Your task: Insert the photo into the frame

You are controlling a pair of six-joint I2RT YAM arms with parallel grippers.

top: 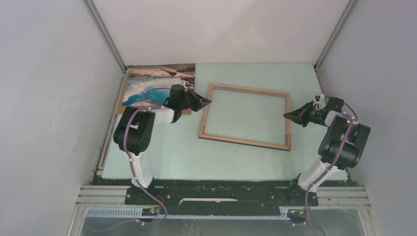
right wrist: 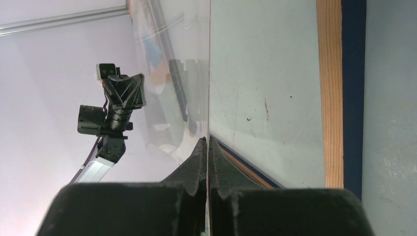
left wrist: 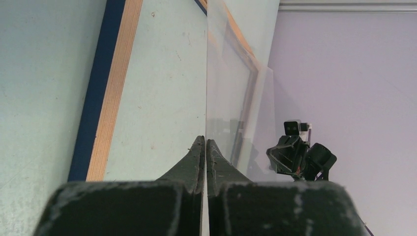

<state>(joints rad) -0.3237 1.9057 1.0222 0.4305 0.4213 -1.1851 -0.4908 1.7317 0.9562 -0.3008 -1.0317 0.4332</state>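
- Over the middle of the table (top: 196, 157), the left gripper (top: 205, 102) is clenched tight on the left edge of a clear pane (left wrist: 236, 98).
- Right gripper (top: 286, 115) does the same thing on the opposite edge, its jaws pinched on the sheet.
- The pane hangs between them, right above the frame (top: 243, 141), which lies flat on the table, wood face up, navy outer edge.
- The photo (top: 152, 81) sits picture-up in the back left corner on a brown backing board (top: 124, 98), left of the frame.
- The left arm overlaps the photo's near edge.
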